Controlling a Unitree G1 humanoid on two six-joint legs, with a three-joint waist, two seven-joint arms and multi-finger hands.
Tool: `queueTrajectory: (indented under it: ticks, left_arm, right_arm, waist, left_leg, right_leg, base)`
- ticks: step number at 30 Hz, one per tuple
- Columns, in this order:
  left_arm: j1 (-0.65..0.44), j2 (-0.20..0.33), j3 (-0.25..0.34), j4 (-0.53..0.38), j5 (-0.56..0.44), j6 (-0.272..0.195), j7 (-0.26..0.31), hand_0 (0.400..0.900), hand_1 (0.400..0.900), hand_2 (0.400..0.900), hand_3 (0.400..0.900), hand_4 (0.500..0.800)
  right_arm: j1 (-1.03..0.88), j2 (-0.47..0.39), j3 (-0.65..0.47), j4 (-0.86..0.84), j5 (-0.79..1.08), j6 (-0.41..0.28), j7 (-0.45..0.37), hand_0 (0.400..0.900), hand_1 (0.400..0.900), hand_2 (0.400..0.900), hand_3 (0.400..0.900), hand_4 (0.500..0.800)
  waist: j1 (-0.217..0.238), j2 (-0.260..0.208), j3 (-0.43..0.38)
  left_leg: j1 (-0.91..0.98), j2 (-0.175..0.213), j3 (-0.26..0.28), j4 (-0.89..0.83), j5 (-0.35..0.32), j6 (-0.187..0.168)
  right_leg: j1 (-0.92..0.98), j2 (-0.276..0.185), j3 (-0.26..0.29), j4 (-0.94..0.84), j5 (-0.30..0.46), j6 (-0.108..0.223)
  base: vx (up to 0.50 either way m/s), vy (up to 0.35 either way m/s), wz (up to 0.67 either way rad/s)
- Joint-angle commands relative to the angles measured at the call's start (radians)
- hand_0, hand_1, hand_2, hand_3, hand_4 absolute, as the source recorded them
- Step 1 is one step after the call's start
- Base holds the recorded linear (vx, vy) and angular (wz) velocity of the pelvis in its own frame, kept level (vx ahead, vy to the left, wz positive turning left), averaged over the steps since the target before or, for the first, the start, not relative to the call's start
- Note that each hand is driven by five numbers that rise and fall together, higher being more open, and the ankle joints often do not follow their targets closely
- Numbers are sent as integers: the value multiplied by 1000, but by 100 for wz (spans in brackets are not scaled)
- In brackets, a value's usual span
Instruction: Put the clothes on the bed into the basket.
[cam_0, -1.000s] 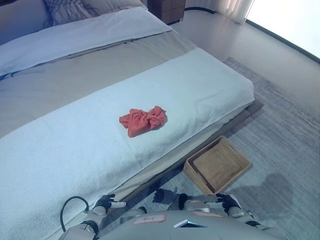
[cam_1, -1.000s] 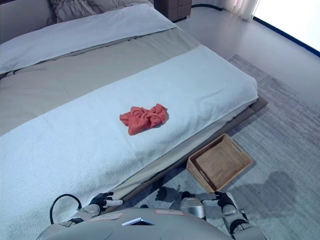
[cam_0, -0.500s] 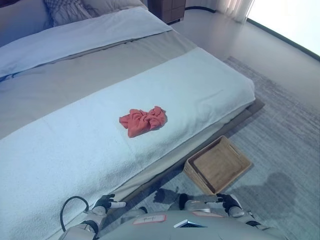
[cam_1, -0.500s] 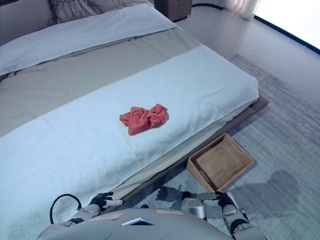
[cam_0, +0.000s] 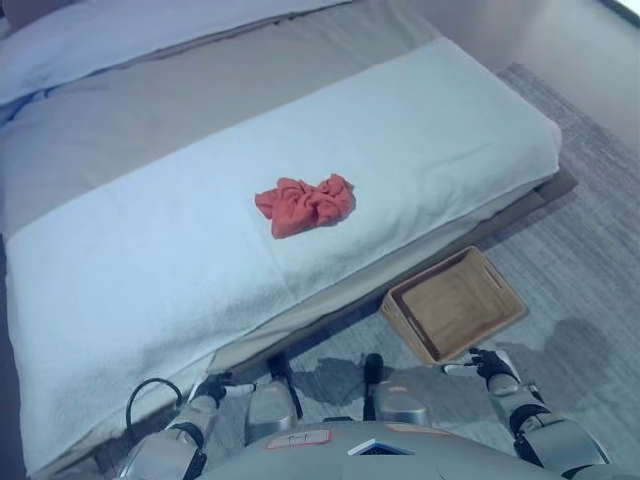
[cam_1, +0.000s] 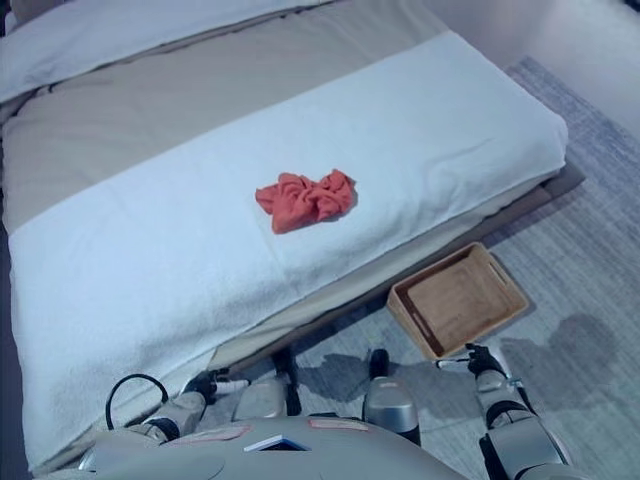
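A crumpled red cloth (cam_0: 305, 203) lies on the white blanket (cam_0: 420, 140) near the middle of the bed. An empty wooden basket (cam_0: 455, 310) stands on the floor by the bed's near side, to the right. My left hand (cam_0: 210, 388) hangs low at the lower left, close to the bed's edge, fingers relaxed and empty. My right hand (cam_0: 492, 366) is low at the lower right, just in front of the basket's near corner, fingers relaxed and empty. Both hands are far from the cloth.
The bed has a grey sheet (cam_0: 200, 90) behind the blanket and a white cover (cam_0: 120, 30) at the far end. A grey rug (cam_0: 590, 290) lies under the basket and reaches to the right.
The camera has tilted down and moved closer to the bed, so the whole picture shifted. My right hand and forearm now show further up, by the basket. The cloth and basket have not moved.
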Motion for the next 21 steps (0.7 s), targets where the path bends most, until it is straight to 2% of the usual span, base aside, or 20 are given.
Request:
queueTrajectory:
  ticks: [1,2,3,4,5,7,8,9,10,11,12,13,14,16,17,18,19,20,21]
  left_arm:
    - [-20,71,-6,27,20,-6,28,900,900,900,900,800]
    - [-31,82,-8,16,13,-4,30,900,900,900,900,800]
    - [-45,89,-12,5,10,-4,32,900,900,900,900,800]
    - [-55,92,-17,0,8,-7,38,900,900,900,900,800]
    - [-66,96,-19,-2,8,-8,45,900,900,900,900,800]
    - [-99,102,-32,-21,3,-22,57,900,900,900,900,800]
    - [-180,173,-38,-8,2,-18,51,900,900,900,900,800]
    - [-191,177,-29,-25,0,-31,43,900,900,900,900,800]
    - [-174,162,-35,-60,30,-31,68,900,900,900,900,800]
    - [-175,168,-25,-68,18,-37,67,900,900,900,900,800]
    - [-179,162,-59,-166,58,-50,118,900,900,900,900,800]
    - [-172,166,-45,-158,47,-55,101,900,900,900,900,800]
    - [-172,161,-58,-157,52,-57,98,900,900,900,900,800]
    - [-176,138,-70,-155,55,-55,115,900,900,900,900,800]
    - [-171,106,-78,-148,49,-46,133,900,900,900,900,800]
    - [-145,90,-60,-127,40,-46,136,900,900,900,900,800]
    - [-120,67,-71,-105,60,-37,144,900,900,900,900,800]
    - [-95,50,-88,-137,72,-47,137,900,900,900,900,800]
    - [-75,35,-96,-121,80,-37,150,900,900,900,900,800]
  right_arm:
    - [-13,-10,1,23,-13,-9,-6,900,900,900,900,800]
    - [-23,-15,8,2,-9,-9,-6,900,900,900,900,800]
    - [-42,-19,18,-16,-3,-11,-6,900,900,900,900,800]
    - [-60,-17,28,-23,2,-16,-9,900,900,900,900,800]
    - [-76,-19,43,-34,-6,-18,-14,900,900,900,900,800]
    - [-113,-26,80,-72,-30,-21,-25,900,900,900,900,800]
    - [-140,-38,106,-100,-39,-27,-9,900,900,900,900,800]
    - [-164,-55,129,-152,-53,-29,-18,900,900,900,900,800]
    - [-173,-62,130,-199,-62,-30,-26,900,900,900,900,800]
    - [-213,-88,159,-226,-85,-35,-27,900,900,900,900,800]
    - [-230,-102,173,-290,-114,-39,-51,900,900,900,900,800]
    - [-256,-130,190,-340,-130,-49,-45,900,900,900,900,800]
    - [-264,-150,205,-381,-159,-50,-50,900,900,900,900,800]
    - [-282,-172,240,-450,-210,-55,-50,900,900,900,900,800]
    - [-305,-179,265,-501,-235,-59,-63,900,900,900,900,800]
    - [-324,-191,274,-551,-263,-63,-75,900,900,900,900,800]
    - [-329,-202,280,-598,-288,-66,-80,900,900,900,900,800]
    - [-327,-218,281,-610,-298,-65,-90,900,900,900,900,800]
    - [-343,-224,291,-639,-302,-70,-97,900,900,900,900,800]
  waist:
    - [-14,-11,-20]
    - [-28,-15,3]
    - [-40,-15,29]
    - [-46,-11,48]
    - [-48,-6,57]
    - [-52,6,53]
    - [-66,9,47]
    - [-80,5,43]
    - [-73,-5,44]
    - [-71,-11,46]
    - [-58,-20,52]
    - [-50,-27,47]
    - [-51,-30,47]
    - [-40,-32,43]
    - [-40,-34,46]
    - [-30,-39,43]
    - [-28,-45,36]
    - [-20,-44,32]
    - [-18,-42,32]
  left_leg:
    - [8,-81,-16,31,29,74]
    - [36,-112,-18,26,14,103]
    - [54,-123,-21,29,11,118]
    - [66,-130,-28,29,4,126]
    - [82,-138,-27,23,-6,132]
    - [100,-142,-33,4,-12,120]
    - [114,-142,-31,-4,-16,106]
    - [125,-150,-34,-9,-25,100]
    - [128,-153,-39,-11,-27,96]
    - [136,-155,-46,-19,-33,91]
    - [137,-156,-61,-19,-39,87]
    - [139,-158,-77,-19,-44,80]
    - [141,-161,-99,-17,-54,80]
    - [142,-156,-131,-19,-54,73]
    - [139,-148,-153,-19,-54,69]
    - [134,-136,-165,-19,-50,59]
    - [124,-130,-175,-19,-47,55]
    - [117,-123,-191,-19,-45,51]
    - [109,-114,-198,-19,-40,46]
  right_leg:
    - [15,-60,31,441,-63,76]
    - [-41,-76,67,573,19,67]
    - [-105,-65,99,690,46,56]
    - [-155,-41,128,753,39,51]
    - [-192,-42,132,765,23,48]
    - [-202,-36,107,598,-30,48]
    - [-193,-23,112,466,-31,60]
    - [-191,5,157,288,-12,77]
    - [-179,9,168,214,9,93]
    - [-183,17,198,114,49,107]
    - [-190,18,192,62,80,113]
    - [-170,20,188,40,81,113]
    - [-167,29,222,49,78,109]
    - [-165,30,205,80,79,98]
    - [-167,39,196,94,72,89]
    - [-161,36,169,83,68,83]
    - [-156,38,156,70,67,79]
    - [-144,40,137,55,64,75]
    - [-136,43,119,45,61,73]
  base:
    - [335,505,11]
    - [125,349,12]
    - [98,305,9]
    - [105,237,2]
    - [176,190,7]
    - [271,100,29]
    - [321,9,61]
    - [278,-32,55]
    - [236,-67,74]
    - [185,-104,72]
    - [209,-133,100]
    - [217,-150,111]
    - [226,-136,107]
    - [197,-158,96]
    - [178,-225,103]
    - [164,-248,105]
    - [177,-223,91]
    - [161,-198,72]
    - [162,-177,60]
